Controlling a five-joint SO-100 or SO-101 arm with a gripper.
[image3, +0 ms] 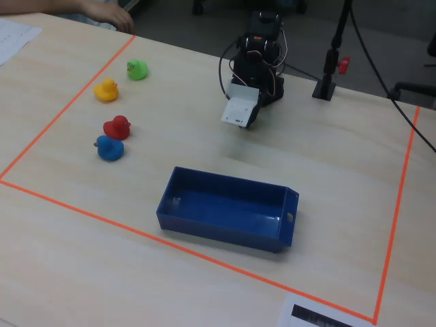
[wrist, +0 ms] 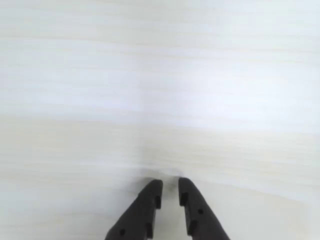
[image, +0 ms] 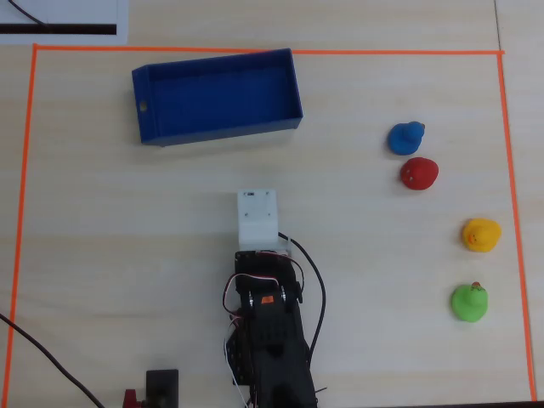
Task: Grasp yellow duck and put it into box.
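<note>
The yellow duck stands on the pale wooden table, at the right in the overhead view and far left in the fixed view. The dark-blue box lies empty, with a small round hole in one short end. My arm is folded near its base, and a white camera mount covers the gripper from above. In the wrist view my gripper points at bare table, its two black fingers almost together with nothing between them. It is far from both the duck and the box.
A blue duck, a red duck and a green duck stand in a line with the yellow one. Orange tape frames the work area. A black stand and cables sit beside the arm's base.
</note>
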